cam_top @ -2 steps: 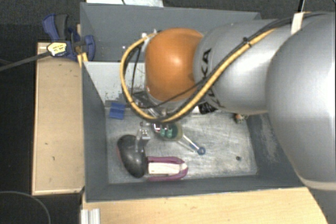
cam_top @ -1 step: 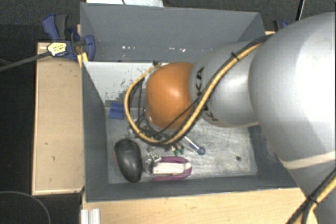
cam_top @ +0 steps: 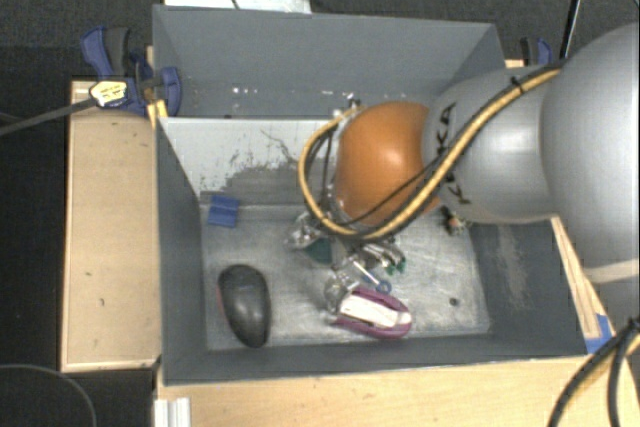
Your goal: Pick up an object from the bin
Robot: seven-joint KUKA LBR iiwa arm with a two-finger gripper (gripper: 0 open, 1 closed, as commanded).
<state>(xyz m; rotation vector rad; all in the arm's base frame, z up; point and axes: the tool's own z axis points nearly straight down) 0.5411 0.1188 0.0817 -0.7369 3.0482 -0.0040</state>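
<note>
- While the arm (cam_top: 560, 145) reaches in from the right, its pincer (cam_top: 347, 283) hangs low at the bin's (cam_top: 185, 245) middle, just beside the purple-and-white thing (cam_top: 372, 316), by nearness the likeliest pick.
- Pincer apart or together: cannot tell, as the orange wrist cover (cam_top: 380, 160) overhangs it.
- Dark grey mouse (cam_top: 245, 305), near left; blue block (cam_top: 222, 210), far left.

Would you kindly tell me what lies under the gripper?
A purple-and-white object lies under the gripper; a green thing behind it is partly hidden by the orange wrist cover.
</note>
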